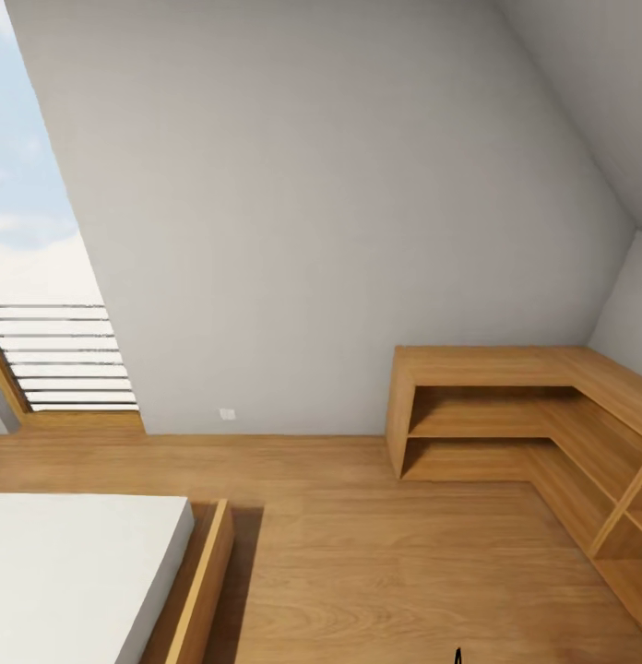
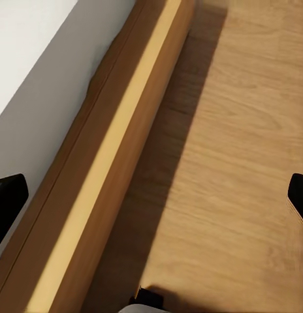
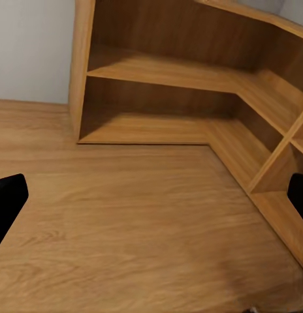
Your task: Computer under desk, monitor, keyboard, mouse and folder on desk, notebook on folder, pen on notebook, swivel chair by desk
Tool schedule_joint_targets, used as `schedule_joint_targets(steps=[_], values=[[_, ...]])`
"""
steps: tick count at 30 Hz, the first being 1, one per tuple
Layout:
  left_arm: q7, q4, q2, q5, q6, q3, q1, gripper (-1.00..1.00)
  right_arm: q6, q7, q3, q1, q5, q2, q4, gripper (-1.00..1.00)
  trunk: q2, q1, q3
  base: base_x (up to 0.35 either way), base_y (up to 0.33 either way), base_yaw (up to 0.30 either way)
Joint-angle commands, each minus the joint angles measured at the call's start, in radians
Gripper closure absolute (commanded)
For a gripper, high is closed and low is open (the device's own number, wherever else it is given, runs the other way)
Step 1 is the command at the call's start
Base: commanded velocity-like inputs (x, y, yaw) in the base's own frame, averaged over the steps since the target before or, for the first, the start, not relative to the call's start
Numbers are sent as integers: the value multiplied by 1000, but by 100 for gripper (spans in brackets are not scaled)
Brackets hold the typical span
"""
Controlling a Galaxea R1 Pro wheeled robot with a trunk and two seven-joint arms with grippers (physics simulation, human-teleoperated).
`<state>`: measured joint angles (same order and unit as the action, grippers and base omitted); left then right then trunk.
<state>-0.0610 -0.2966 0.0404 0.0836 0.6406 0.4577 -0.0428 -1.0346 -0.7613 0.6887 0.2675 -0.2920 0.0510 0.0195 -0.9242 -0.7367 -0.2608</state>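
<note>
Evidently the robot is still in transit through the bedroom: the head view shows a grey wall (image 1: 293, 212), plank floor (image 1: 358, 553), the wood-framed bed (image 1: 196, 590) at 7 o'clock and a low L-shaped wooden shelf unit (image 1: 542, 415) at 3 o'clock, which is not the desk, so none of the task's items can be placed from these pictures. The left gripper (image 2: 151, 195) hangs released above the bed frame's edge and floor, the right gripper (image 3: 151, 195) likewise spread wide and empty facing the shelves, presumably carried idle while the base turns to find the workspace
</note>
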Motion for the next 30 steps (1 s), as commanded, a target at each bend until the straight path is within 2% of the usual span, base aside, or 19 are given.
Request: schedule_joint_targets(steps=[1,30], values=[[-5,-2,1,8,1,9,0,-100,-3,-4,9,1,-6,0,2,-100,-1,-1,-1,329,1,0],[-5,-1,1,8,1,9,0,-100,-5,-3,9,1,-5,-5,3,-100,-1,-1,-1,329,0,0]])
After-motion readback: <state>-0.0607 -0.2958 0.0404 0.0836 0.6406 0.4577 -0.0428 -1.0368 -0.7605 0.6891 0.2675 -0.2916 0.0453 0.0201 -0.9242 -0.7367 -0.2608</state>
